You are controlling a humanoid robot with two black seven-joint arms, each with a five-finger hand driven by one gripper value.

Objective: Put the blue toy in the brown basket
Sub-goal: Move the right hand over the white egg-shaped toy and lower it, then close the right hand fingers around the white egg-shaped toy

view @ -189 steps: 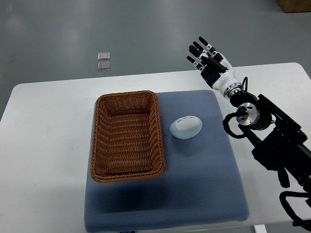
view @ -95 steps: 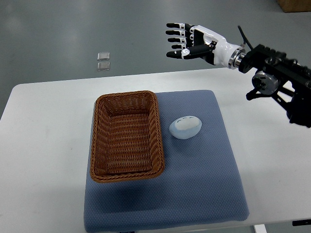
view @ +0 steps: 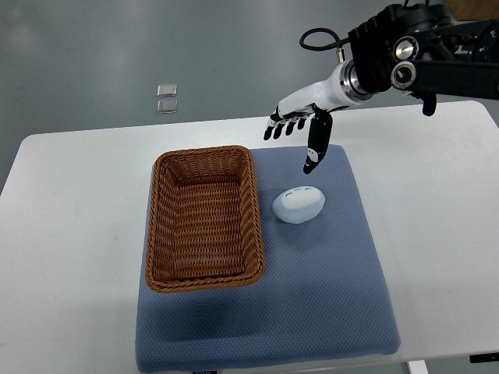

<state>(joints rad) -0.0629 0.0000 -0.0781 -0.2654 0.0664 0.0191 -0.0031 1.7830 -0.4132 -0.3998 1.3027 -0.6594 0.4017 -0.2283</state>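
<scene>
The blue toy [view: 298,204] is a pale blue egg-shaped lump lying on the blue mat [view: 327,296], just right of the brown wicker basket [view: 204,218]. The basket holds nothing. My right hand [view: 299,132] hangs above the mat's far edge, just beyond the toy, palm down with fingers spread. Its thumb points down toward the toy without touching it. The right arm [view: 413,54] enters from the upper right. The left arm does not show.
The mat lies on a white table [view: 70,234]. Two small clear squares [view: 166,98] lie on the grey floor beyond the table. A brown box corner [view: 472,8] shows at the top right.
The right hand has dropped and swung inward, from high over the floor beyond the table to just above the toy. Toy and basket have not moved.
</scene>
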